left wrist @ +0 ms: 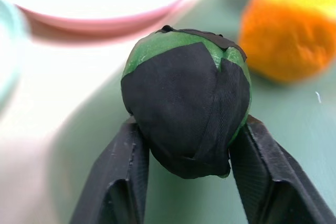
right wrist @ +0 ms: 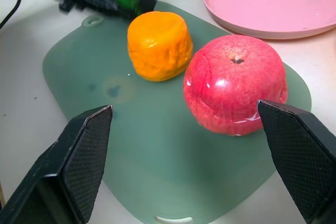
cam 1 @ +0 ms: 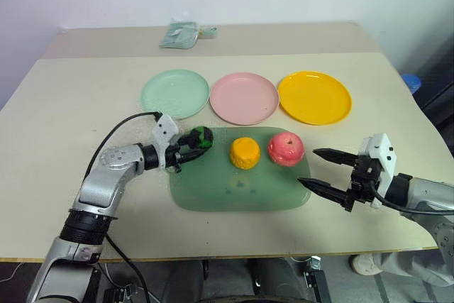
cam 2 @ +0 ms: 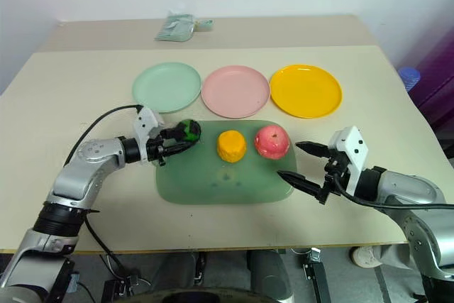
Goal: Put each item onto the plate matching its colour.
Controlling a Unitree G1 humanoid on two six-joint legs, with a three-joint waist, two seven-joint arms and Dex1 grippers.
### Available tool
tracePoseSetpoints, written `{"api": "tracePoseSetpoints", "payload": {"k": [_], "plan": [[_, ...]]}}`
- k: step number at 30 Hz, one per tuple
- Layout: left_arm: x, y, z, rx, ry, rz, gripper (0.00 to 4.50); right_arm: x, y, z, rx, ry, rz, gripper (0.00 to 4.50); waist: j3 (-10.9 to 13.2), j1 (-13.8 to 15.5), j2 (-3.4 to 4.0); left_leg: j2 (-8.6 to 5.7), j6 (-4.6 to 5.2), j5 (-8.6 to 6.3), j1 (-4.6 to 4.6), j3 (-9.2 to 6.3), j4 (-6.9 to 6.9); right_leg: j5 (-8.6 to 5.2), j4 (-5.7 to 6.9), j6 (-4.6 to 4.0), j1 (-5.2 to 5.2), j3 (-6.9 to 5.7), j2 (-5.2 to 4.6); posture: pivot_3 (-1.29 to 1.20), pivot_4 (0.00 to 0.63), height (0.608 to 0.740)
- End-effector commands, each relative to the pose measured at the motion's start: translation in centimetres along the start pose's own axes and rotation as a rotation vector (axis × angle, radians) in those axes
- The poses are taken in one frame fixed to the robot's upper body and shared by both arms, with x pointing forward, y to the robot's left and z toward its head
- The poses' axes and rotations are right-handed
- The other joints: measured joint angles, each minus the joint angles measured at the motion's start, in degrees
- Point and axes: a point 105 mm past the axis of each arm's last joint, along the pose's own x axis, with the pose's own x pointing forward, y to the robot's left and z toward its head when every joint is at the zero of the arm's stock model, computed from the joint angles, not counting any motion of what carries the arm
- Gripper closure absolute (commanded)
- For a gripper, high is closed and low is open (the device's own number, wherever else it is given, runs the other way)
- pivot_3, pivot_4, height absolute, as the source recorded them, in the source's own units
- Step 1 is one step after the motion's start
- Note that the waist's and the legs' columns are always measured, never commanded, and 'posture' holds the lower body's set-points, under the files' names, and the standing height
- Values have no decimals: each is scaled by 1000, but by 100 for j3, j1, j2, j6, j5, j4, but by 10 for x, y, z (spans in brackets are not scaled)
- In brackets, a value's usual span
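Left pincer [cam 1: 190, 148] clamps green-and-black ball [cam 1: 201, 138] at mat [cam 1: 241, 193] edge, ready for mint plate [cam 1: 174, 93]; right pincer [cam 1: 320, 170] gapes beside mat

green-and-black ball [cam 1: 201, 138]: clamped between black fingers at mat's corner | orange lump [cam 1: 244, 152]: upright on mat, middle | red apple [cam 1: 286, 149]: stem up, beside lump | mint plate [cam 1: 174, 93], pink plate [cam 1: 243, 97], yellow plate [cam 1: 314, 96]: in a row, bare

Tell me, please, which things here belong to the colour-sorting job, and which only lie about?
Job: green-and-black ball, orange lump, red apple, mint green plate, pink plate, yellow plate.

Lying about: green mat, crumpled packet.
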Motion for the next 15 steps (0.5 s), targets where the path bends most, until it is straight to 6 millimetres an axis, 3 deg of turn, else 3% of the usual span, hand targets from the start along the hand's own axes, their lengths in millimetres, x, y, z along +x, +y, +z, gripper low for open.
{"api": "tracePoseSetpoints", "payload": {"k": [1, 3, 5, 8, 11, 13, 15], "plan": [[0, 52, 31, 29, -68, 283, 2403, 1, 0, 8, -43, -24, 8, 0, 0, -2, -3, -1, 0, 0, 1, 0, 1, 0, 0, 0, 3, -2, 0, 0, 150, 740], [2, 85, 40, -23, -76, 458, 2403, 4, 0, 9, -50, -27, 11, 0, 2, 2, -7, -5, 0, 0, 1, 0, 1, 0, 1, 1, 4, -2, 0, 0, 150, 740], [4, 105, 44, -53, -68, 561, 2403, 5, -1, 10, -55, -31, 13, 0, 5, -10, -11, -8, 0, 0, 1, -2, 3, 1, 2, 1, 2, -5, 1, 0, 150, 740], [13, 118, 40, -90, -40, 604, 2403, 7, -2, 12, -68, -38, 10, 0, 5, -34, -11, -9, 1, 0, -1, -1, -1, 0, 0, 3, -4, -2, -1, 0, 150, 740], [21, 119, 39, -96, -30, 583, 1492, 8, -4, 15, -96, -50, -15, 0, 5, -25, -11, -10, 1, 0, -5, 0, -3, 0, 0, 3, -9, -1, -3, 0, 150, 740], [23, 119, 41, -93, -44, 567, 269, 8, -9, 22, -109, -72, -46, 0, 7, -28, -15, -10, 0, 0, -5, 1, -1, 0, 2, 3, -10, -1, -3, 0, 150, 740], [18, 121, 44, -77, -60, 568, 43, 9, -10, 29, -96, -97, -49, 0, 9, -24, -17, -9, -3, 2, -5, 0, -1, 0, 4, 3, -10, -1, -3, 0, 150, 740]]}}
